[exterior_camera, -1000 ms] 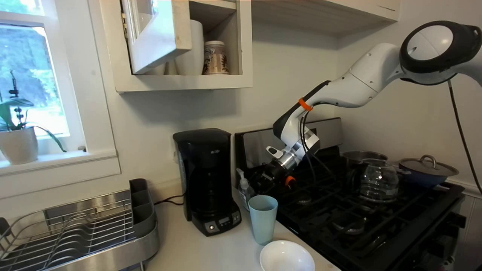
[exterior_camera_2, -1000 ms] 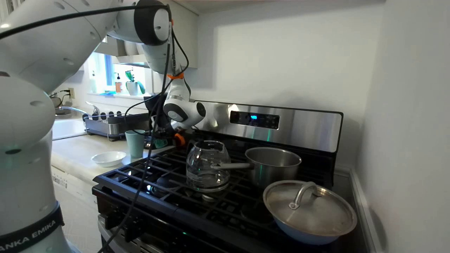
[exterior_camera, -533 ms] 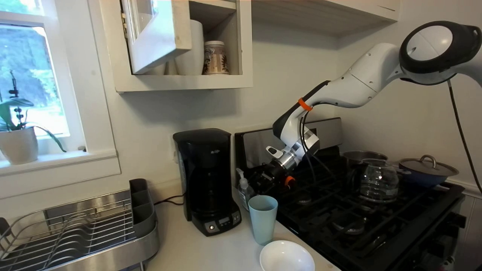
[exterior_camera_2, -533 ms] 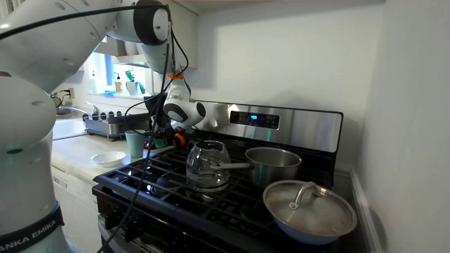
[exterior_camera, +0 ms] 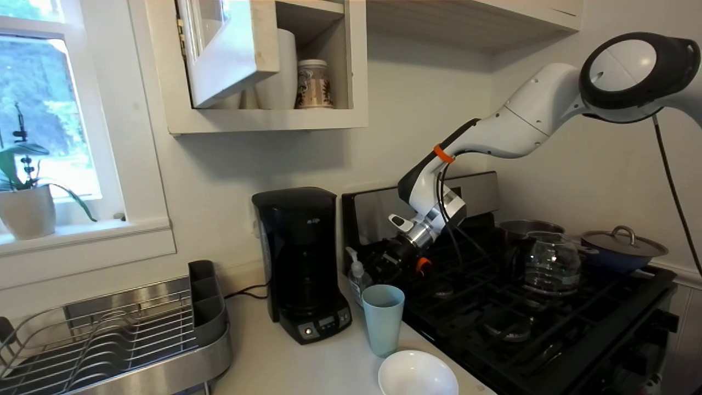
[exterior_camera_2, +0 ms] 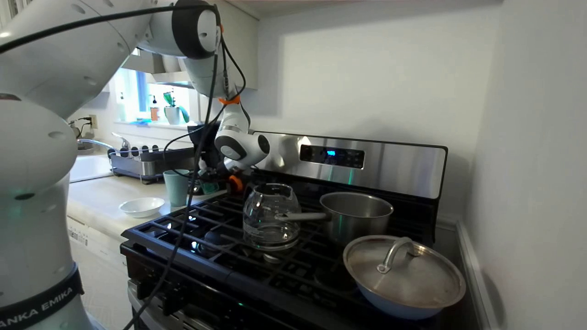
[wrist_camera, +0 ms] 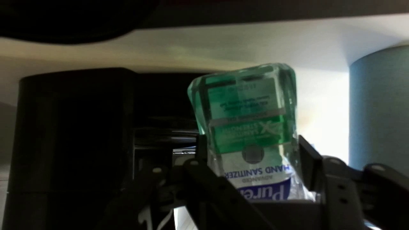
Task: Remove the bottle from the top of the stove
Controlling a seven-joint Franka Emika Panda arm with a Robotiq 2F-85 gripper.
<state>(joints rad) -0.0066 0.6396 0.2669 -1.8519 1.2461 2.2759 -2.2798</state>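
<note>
Two work surfaces meet in this kitchen corner: a pale counter (exterior_camera: 290,373) and, beside it, a black gas stove (exterior_camera_2: 215,269) with a stainless-steel back panel (exterior_camera_2: 399,169) carrying a small blue-lit display (exterior_camera_2: 331,155). White walls (exterior_camera_2: 380,82) rise behind them; a potted plant (exterior_camera: 27,213) stands on the sill (exterior_camera: 120,231) of a window (exterior_camera: 60,131), and near it a wall cabinet (exterior_camera: 307,120) hangs over the counter, its door (exterior_camera: 233,66) swung open on a tall white vessel (exterior_camera: 282,74) and a patterned canister (exterior_camera: 313,86). Along the counter come a metal dish rack (exterior_camera: 175,370) with a dark caddy (exterior_camera: 214,318), a black coffee maker (exterior_camera: 296,230), an upright light blue cup (exterior_camera: 383,323) and, just beside the cup, a white bowl (exterior_camera: 418,374). On the stove a glass kettle (exterior_camera_2: 270,231) stands near a steel saucepan (exterior_camera_2: 360,229), whose handle (exterior_camera_2: 305,216) overlaps it in an exterior view; a blue pan (exterior_camera_2: 399,308) there has its metal lid (exterior_camera_2: 412,279) on. The bottle (exterior_camera: 359,284), clear and green-tinted with a pump top and a hand sanitizer label (wrist_camera: 250,137), is over the counter, between the coffee maker and the stove, and behind the cup in an exterior view. The gripper (wrist_camera: 254,153) is clamped on the bottle from both sides; the wrist view shows the label upside down. Whether its base touches the counter, and how full it is, I cannot tell.
</note>
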